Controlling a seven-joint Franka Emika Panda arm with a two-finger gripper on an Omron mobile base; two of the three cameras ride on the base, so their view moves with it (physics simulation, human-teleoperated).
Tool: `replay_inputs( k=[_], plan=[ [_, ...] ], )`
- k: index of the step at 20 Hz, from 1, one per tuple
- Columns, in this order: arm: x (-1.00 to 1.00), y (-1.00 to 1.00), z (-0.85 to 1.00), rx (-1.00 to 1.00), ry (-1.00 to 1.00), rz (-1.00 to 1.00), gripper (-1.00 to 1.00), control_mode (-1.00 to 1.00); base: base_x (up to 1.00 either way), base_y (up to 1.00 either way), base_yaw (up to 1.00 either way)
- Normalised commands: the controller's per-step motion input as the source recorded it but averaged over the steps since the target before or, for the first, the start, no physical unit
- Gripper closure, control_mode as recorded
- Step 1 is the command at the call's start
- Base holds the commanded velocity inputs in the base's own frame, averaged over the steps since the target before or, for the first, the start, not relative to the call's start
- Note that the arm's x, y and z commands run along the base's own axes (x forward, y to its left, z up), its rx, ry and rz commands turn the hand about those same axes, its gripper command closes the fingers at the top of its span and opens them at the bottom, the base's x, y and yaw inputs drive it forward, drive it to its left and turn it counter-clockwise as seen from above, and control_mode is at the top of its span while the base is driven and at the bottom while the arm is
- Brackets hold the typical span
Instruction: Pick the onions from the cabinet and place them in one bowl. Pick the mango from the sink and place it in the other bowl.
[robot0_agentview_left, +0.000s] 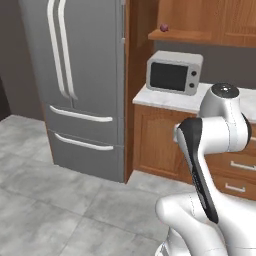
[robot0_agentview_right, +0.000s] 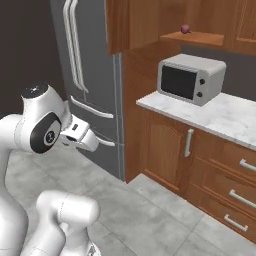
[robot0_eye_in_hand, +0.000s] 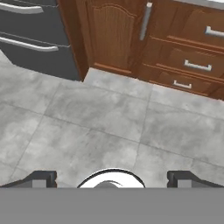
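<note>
Above the white marble counter (robot0_agentview_right: 220, 117) with its grey microwave (robot0_agentview_right: 191, 77), the reddish-purple onion (robot0_agentview_right: 185, 29) sits on the open wooden cabinet shelf (robot0_agentview_right: 192, 37), so the empty gripper (robot0_eye_in_hand: 112, 179) waits wide open, pointed floorward.

Sitting alone on an open reddish-brown wooden shelf of the cabinet (robot0_agentview_left: 180, 35), high above the counter: one small, round, reddish-purple onion (robot0_agentview_left: 163, 27), resting toward the shelf's back.
</note>
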Motion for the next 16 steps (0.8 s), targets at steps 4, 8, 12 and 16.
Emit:
replay_inputs(
  k=[4, 8, 12, 16],
  plan=[
    [0.00, 0.00, 0.00, 0.00, 0.00, 0.00, -1.00, 1.00, 0.11, -0.15, -0.35],
    [0.00, 0.00, 0.00, 0.00, 0.00, 0.00, -1.00, 1.00, 0.07, -0.32, -0.25],
    [0.00, 0.00, 0.00, 0.00, 0.00, 0.00, -1.00, 1.00, -0.45, -0.37, -0.01],
    [0.00, 0.00, 0.00, 0.00, 0.00, 0.00, -1.00, 1.00, -0.06, -0.12, -0.24]
  ],
)
